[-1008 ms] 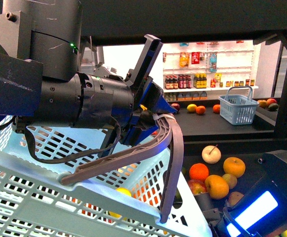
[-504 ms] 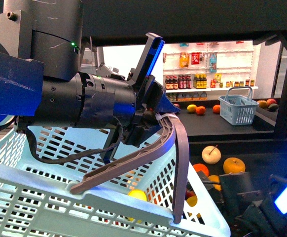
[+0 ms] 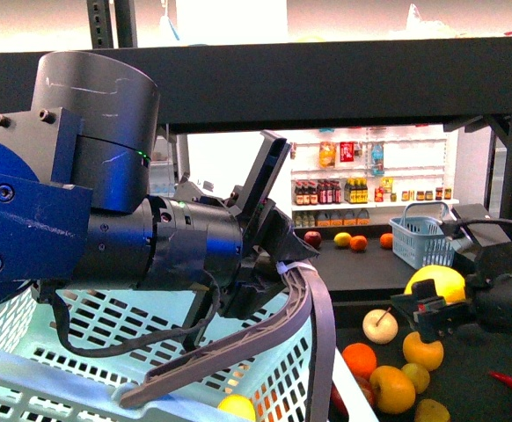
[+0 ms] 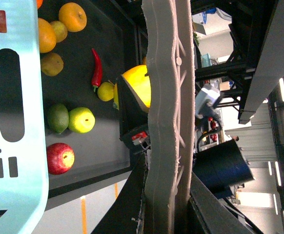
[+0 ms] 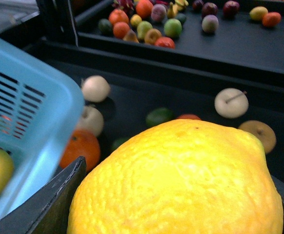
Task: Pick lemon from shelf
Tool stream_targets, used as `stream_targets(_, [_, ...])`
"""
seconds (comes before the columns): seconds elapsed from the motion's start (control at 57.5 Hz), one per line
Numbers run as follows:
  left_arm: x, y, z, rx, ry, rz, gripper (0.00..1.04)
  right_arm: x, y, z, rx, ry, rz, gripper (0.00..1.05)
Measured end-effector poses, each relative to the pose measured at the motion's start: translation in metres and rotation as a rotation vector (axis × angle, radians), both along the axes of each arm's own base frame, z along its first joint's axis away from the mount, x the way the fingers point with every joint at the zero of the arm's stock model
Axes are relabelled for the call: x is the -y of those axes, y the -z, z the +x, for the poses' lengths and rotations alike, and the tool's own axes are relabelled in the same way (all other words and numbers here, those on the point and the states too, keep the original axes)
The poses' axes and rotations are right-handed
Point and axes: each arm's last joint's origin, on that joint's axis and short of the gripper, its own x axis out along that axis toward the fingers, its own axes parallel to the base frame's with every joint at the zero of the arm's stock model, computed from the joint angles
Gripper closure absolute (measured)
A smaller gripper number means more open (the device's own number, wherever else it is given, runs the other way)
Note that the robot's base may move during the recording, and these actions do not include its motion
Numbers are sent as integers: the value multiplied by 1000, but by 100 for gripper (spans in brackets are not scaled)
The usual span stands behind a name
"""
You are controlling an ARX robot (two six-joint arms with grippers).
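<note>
Now, in the front view, the right gripper [image 3: 434, 305] sits at mid-right of the frame with its jaws closed on the lemon [image 3: 438, 283]. A second ago it was low in the bottom right corner with no fruit showing, so the lemon looks to be off the shelf [image 3: 326, 83] board, clear above the loose oranges and apples, and the pick seems nearly done. The left gripper [image 3: 269, 255] fills the left half, clamped on the grey basket handle [image 3: 302, 303] of the pale blue basket [image 3: 80, 352]. In the left wrist view, the handle runs down the middle of the frame, and the lemon [image 4: 134, 85] peeks out just left of it, above the dark right gripper [image 4: 132, 114] and near a red chilli [image 4: 96, 68]. In the right wrist view, the lemon [image 5: 181, 180] fills the lower frame, pressed against a dark finger [image 5: 49, 204] at lower left, with the basket [image 5: 25, 126] at left.
</note>
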Motion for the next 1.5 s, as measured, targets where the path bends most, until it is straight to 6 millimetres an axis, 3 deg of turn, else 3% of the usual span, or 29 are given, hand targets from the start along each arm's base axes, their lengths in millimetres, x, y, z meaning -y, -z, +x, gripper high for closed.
stream_targets(0.156, [0, 0, 0, 0, 0, 0, 93, -35, -11, -4, -20, -65, 73, 21])
stream_targets(0.243, [0, 0, 0, 0, 0, 0, 93, -60, -8, -8, -48, -97, 98, 21])
stream_targets(0.417, [0, 0, 0, 0, 1, 0, 93, -91, 7, -11, -96, -128, 107, 21])
stream_targets(0.556, [0, 0, 0, 0, 0, 0, 93, -104, 27, -12, -158, -138, 93, 21])
stream_targets(0.661, [0, 0, 0, 0, 0, 0, 93, -107, 30, -13, -172, -152, 113, 6])
stream_targets(0.713, [0, 0, 0, 0, 0, 0, 93, -107, 27, -13, -166, -154, 129, 7])
stream_targets(0.852, [0, 0, 0, -2, 1, -2, 93, -96, 8, -12, -132, -114, 178, 7])
stream_targets(1.043, [0, 0, 0, -5, -3, -4, 93, -43, -40, -23, -40, 92, 185, 7])
stream_targets(1.078, [0, 0, 0, -4, -4, -2, 93, -26, -53, -34, -14, 159, 185, 7])
stream_targets(1.217, [0, 0, 0, -3, -2, -2, 93, 12, -82, -83, 50, 346, 161, 7])
stream_targets(1.339, [0, 0, 0, -4, 0, -3, 93, 19, -84, -131, 47, 389, 146, 7])
stream_targets(1.495, [0, 0, 0, -5, -2, -4, 93, 22, -72, -201, 8, 419, 126, 7])
